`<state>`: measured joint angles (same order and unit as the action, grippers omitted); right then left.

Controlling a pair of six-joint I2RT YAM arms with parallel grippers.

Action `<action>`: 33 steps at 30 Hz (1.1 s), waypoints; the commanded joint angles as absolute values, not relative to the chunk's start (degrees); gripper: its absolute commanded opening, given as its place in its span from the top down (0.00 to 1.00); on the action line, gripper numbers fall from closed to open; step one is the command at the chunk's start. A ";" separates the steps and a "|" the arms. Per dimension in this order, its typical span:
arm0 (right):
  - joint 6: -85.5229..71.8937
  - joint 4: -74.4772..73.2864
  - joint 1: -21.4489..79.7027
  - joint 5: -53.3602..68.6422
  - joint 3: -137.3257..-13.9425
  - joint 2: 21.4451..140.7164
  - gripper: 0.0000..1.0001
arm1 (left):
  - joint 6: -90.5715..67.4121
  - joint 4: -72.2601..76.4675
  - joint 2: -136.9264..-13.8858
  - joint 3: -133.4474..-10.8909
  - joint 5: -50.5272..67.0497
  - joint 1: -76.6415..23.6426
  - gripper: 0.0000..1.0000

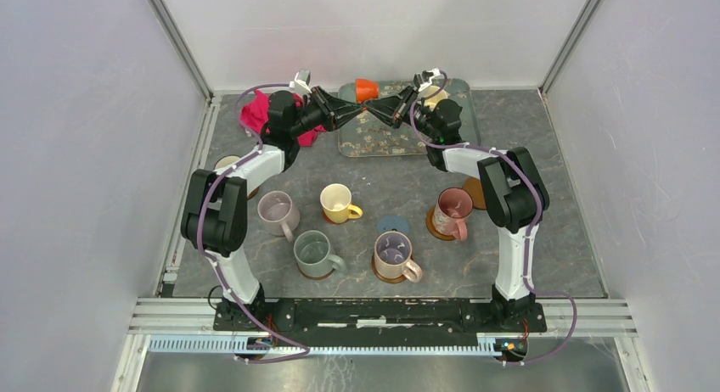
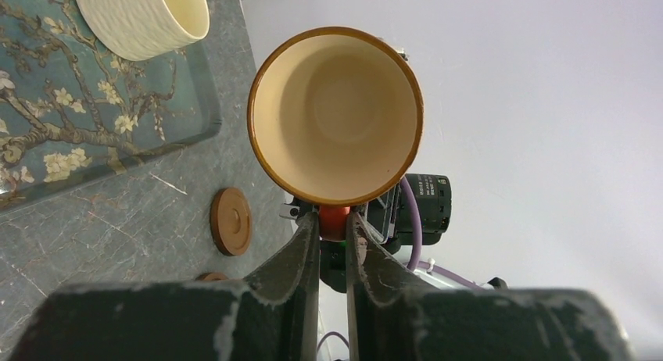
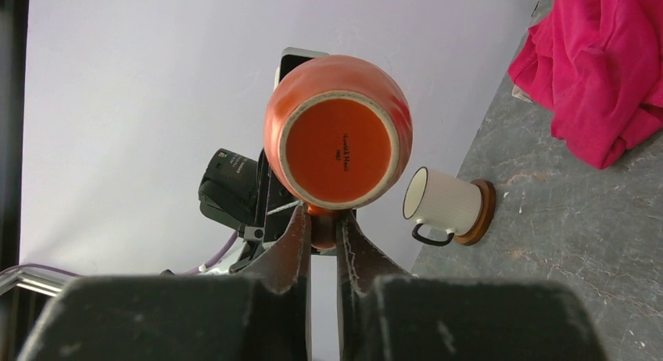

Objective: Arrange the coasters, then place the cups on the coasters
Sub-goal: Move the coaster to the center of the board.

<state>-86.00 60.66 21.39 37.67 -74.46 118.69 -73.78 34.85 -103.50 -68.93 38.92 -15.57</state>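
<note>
A tiny orange cup (image 1: 367, 90) hangs in the air over the back of the table. My left gripper (image 1: 360, 109) and my right gripper (image 1: 374, 109) meet under it from either side. Its cream inside (image 2: 336, 111) faces the left wrist view, where my left gripper (image 2: 334, 219) is shut on its orange handle. Its orange base (image 3: 338, 148) faces the right wrist view, and there my right gripper (image 3: 321, 220) is shut on the same handle. A blue coaster (image 1: 392, 226) lies bare mid-table, and a brown coaster (image 2: 232, 221) lies bare near the tray.
A teal blossom tray (image 1: 382, 139) holds a cream cup (image 2: 145, 13). A red cloth (image 1: 255, 112) lies back left. Yellow (image 1: 337, 203), grey-green (image 1: 314, 253), mauve (image 1: 393, 254) and floral (image 1: 450, 212) mugs stand on coasters. Another mauve mug (image 1: 277, 210) and a cream mug (image 3: 438, 205) stand left.
</note>
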 commanded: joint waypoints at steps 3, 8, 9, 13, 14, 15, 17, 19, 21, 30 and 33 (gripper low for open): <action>-84.26 64.01 23.50 40.87 -75.94 118.33 0.71 | -72.15 36.54 -103.10 -69.77 39.50 -17.66 0.98; -82.02 61.14 22.64 40.26 -76.86 119.13 0.53 | -67.83 32.50 -103.76 -71.52 38.58 -17.67 0.98; -81.69 60.71 22.57 40.21 -77.19 119.55 0.51 | -67.34 32.21 -104.13 -71.80 38.50 -17.67 0.98; -80.95 59.63 22.07 40.08 -77.76 120.76 0.46 | -64.66 29.10 -105.63 -73.52 37.47 -17.67 0.98; -80.66 59.46 21.99 40.01 -77.55 120.77 0.44 | -64.20 28.55 -105.84 -73.82 37.30 -17.67 0.98; -80.32 59.08 21.96 39.91 -77.20 120.76 0.41 | -63.68 27.64 -106.04 -74.17 37.03 -17.67 0.98; -79.02 58.12 21.70 39.24 -75.62 120.08 0.36 | -62.49 26.02 -106.25 -74.72 36.55 -17.67 0.98; -76.57 55.81 21.40 38.27 -73.48 118.60 0.30 | -61.57 24.89 -106.37 -75.07 36.19 -17.67 0.98; -73.42 52.22 21.17 37.85 -72.20 117.18 0.24 | -61.02 24.30 -106.43 -75.12 36.02 -17.66 0.98; -60.62 39.56 19.51 35.16 -63.98 107.67 0.07 | -56.67 18.26 -106.45 -77.01 34.63 -17.74 0.98; -54.46 31.82 19.16 33.86 -63.97 104.30 0.05 | -54.48 14.98 -106.29 -77.73 33.74 -18.03 0.98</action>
